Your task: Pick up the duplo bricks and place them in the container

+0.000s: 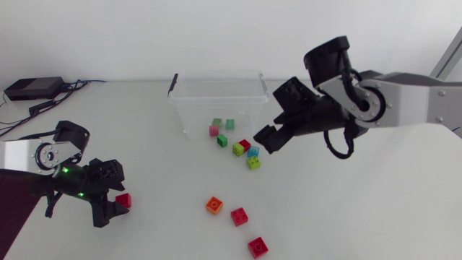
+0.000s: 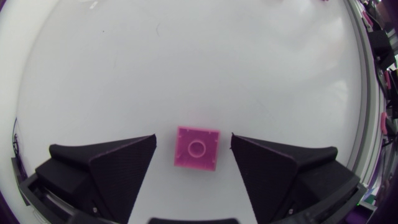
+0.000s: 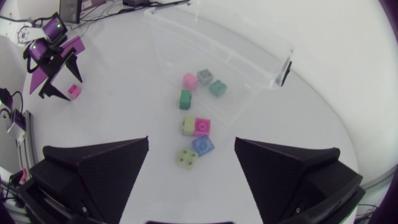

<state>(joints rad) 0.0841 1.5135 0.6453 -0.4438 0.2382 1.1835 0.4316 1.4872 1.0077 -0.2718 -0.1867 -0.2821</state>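
Spreading under both arms, the white table (image 1: 375,209) carries the clear plastic rectangular container (image 1: 216,92) at twelve o'clock, with pink, green and teal bricks inside. The black right gripper (image 3: 191,141) hangs at two o'clock, its fingers wide apart and holding nothing, above a cluster of lime, blue and red bricks (image 1: 248,153) just outside the container's front wall. At eight o'clock the black left gripper (image 2: 193,139) stands spread, and the red square duplo brick (image 2: 197,148) lies flat on the table between its fingers, touching neither. An orange brick (image 1: 214,205) and two red bricks (image 1: 239,216) lie near six o'clock.
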